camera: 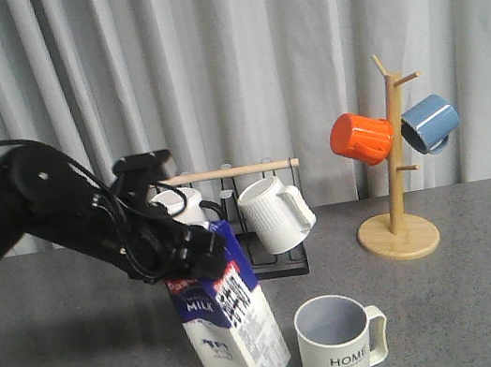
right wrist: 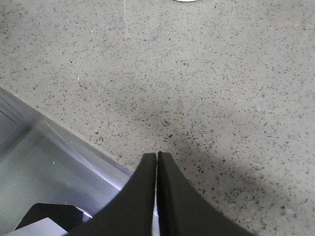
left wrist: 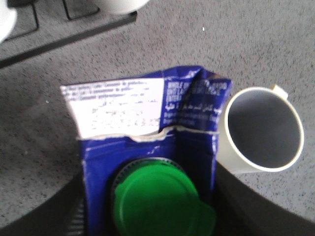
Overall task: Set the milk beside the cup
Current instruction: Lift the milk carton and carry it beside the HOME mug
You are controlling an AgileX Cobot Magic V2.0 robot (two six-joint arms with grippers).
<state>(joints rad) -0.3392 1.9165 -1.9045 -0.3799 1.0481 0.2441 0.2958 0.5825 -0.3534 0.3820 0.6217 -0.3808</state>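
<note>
The milk (camera: 237, 332), a blue and white carton, stands tilted at the front of the grey table, its top leaning left. My left gripper (camera: 189, 249) is shut on the carton's top. In the left wrist view the dark fingers flank the carton (left wrist: 142, 105) on both sides of its green cap (left wrist: 160, 204). The cup (camera: 336, 346), cream-white with "HOME" lettering, stands upright just right of the carton, a small gap between them; it also shows in the left wrist view (left wrist: 261, 130). My right gripper (right wrist: 157, 155) is shut and empty over the speckled table; it is out of the front view.
Behind the carton a black rack (camera: 279, 263) with a wooden bar holds a ribbed white mug (camera: 275, 213) and a plain white mug (camera: 178, 205). A wooden mug tree (camera: 398, 234) at the back right carries an orange mug (camera: 361, 137) and a blue mug (camera: 429, 123). Curtains hang behind.
</note>
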